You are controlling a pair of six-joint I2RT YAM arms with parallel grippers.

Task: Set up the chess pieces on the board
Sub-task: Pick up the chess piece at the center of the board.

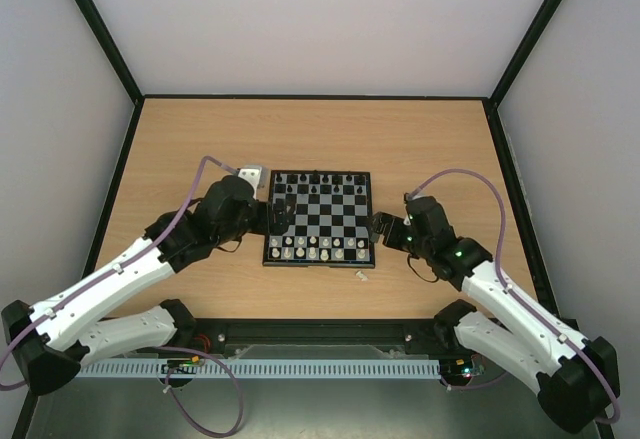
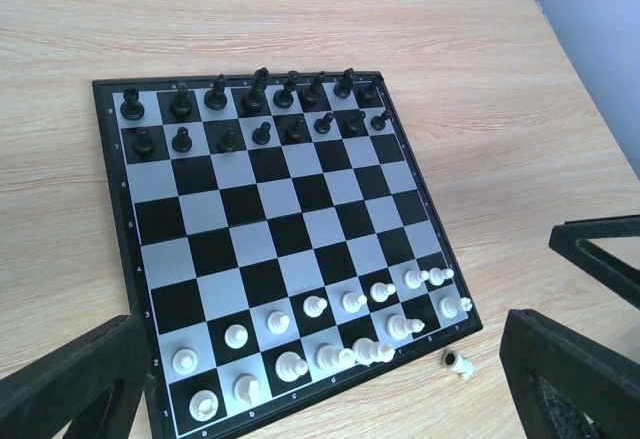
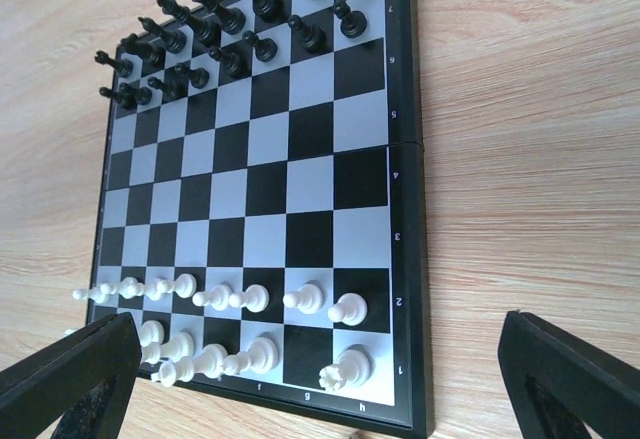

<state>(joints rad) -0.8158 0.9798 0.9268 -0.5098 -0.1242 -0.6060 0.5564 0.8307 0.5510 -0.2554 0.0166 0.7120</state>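
The board point(image 1: 320, 221) lies mid-table. Black chess pieces point(image 2: 255, 109) fill its two far rows and white pieces point(image 2: 315, 334) its two near rows. One near-row square by the right corner point(image 3: 305, 354) is bare. One white piece point(image 2: 458, 363) lies on its side on the wood off the board's near right corner; it also shows in the top view point(image 1: 360, 277). My left gripper point(image 1: 279, 216) hovers over the board's left edge, open and empty, with wide-apart fingers point(image 2: 70, 389). My right gripper point(image 1: 384, 227) sits just right of the board, open and empty, with fingers point(image 3: 570, 379).
The wooden table point(image 1: 200, 139) is walled by black-framed white panels on three sides. The right gripper's fingers point(image 2: 600, 254) show at the right edge of the left wrist view. Both arms reach in from the near edge.
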